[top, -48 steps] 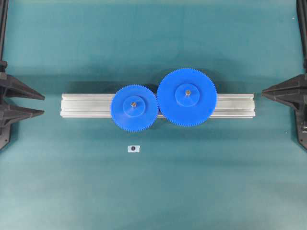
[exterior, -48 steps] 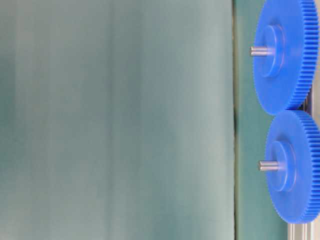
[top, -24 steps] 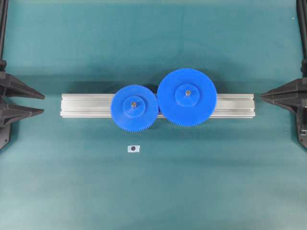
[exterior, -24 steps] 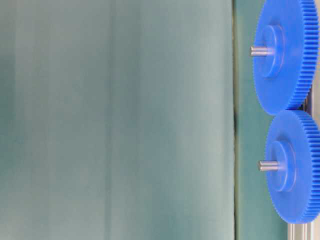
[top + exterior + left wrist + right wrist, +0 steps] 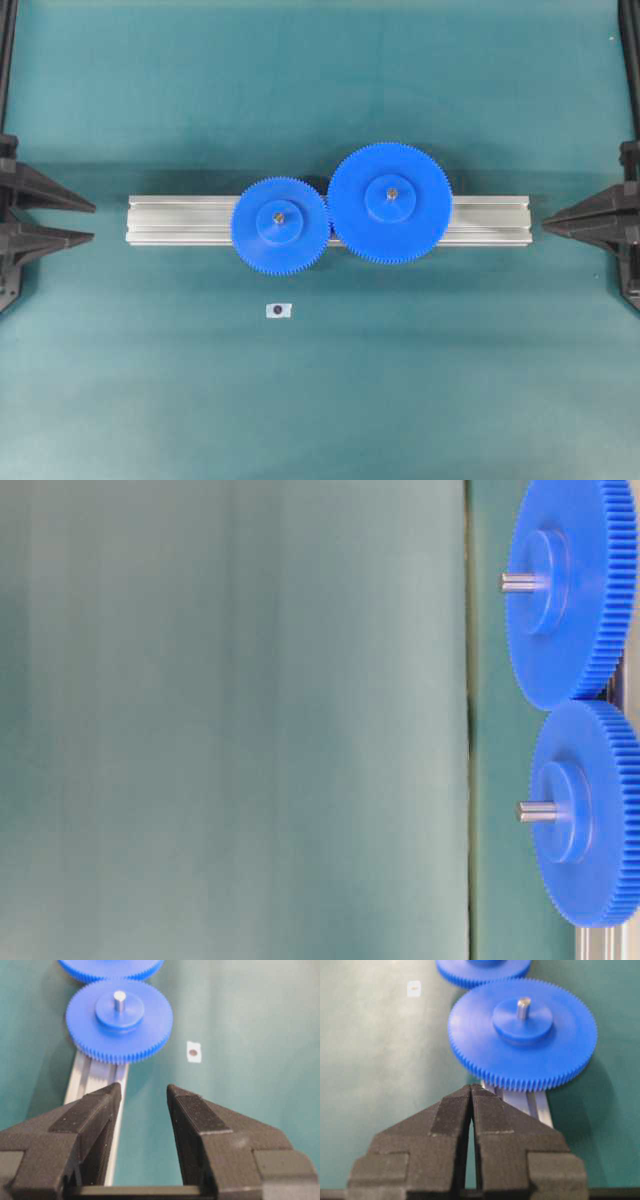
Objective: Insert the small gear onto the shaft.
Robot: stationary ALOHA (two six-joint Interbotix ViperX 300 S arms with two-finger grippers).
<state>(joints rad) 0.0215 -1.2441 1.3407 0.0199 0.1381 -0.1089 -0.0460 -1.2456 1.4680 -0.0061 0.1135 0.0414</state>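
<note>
The small gear is a blue toothed disc seated on the shaft, a thin grey pin poking up through its hub. It rests over the aluminium rail and meshes with the larger blue gear. The gear and pin also show in the table-level view. The left wrist view shows the gear and pin. The shaft's base is hidden under the gear. My left gripper is open and empty off the rail's left end. My right gripper is shut and empty off the right end.
A small white tag with a dark dot lies on the green mat in front of the small gear. It also shows in the left wrist view. The larger gear sits on its own pin ahead of my right gripper.
My right gripper has drifted toward the front of the table, level with the rail's end. My left gripper has shifted only slightly. The gears have not moved.
</note>
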